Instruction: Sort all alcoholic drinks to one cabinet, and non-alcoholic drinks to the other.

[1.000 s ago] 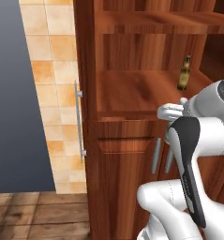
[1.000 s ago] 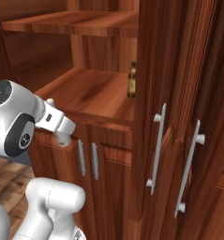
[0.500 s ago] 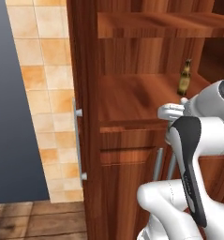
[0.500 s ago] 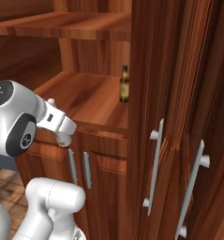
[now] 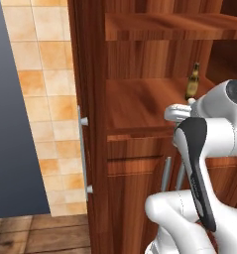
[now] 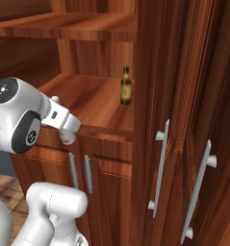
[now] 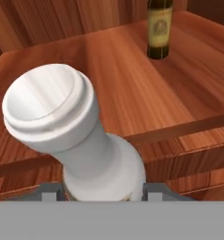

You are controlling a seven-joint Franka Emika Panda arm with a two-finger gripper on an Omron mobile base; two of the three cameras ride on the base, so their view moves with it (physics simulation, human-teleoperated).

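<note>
— Whitish glass is seen right in front of the hand camera: the pale whitish bottle (image 7: 71,136) is clamped by the jaws, neck and rim pointing away from the hand. Why is it held so near the shelf edge?

— A judgement only: it is probably being carried in to join the amber bottle (image 6: 126,86), which is stood upright toward the far right of the open shelf (image 5: 140,106), so that both alcoholic drinks are kept in the one cabinet (image 6: 150,57). The pale bottle is held just short of the shelf's near lip, well apart from the amber one.

— And what is hard to make out?

— The gripper (image 7: 99,190) is barely shown; only two grey tips are seen low down on either side of the bottle's body, so the contact itself is hidden. In the base views the bottle is partly masked by the white arm. The amber bottle's neck is cut off at the top of the hand view, and its label cannot be read. The lower doors with silver bar handles (image 6: 159,166) are seen shut, so nothing behind them can be told.
</note>
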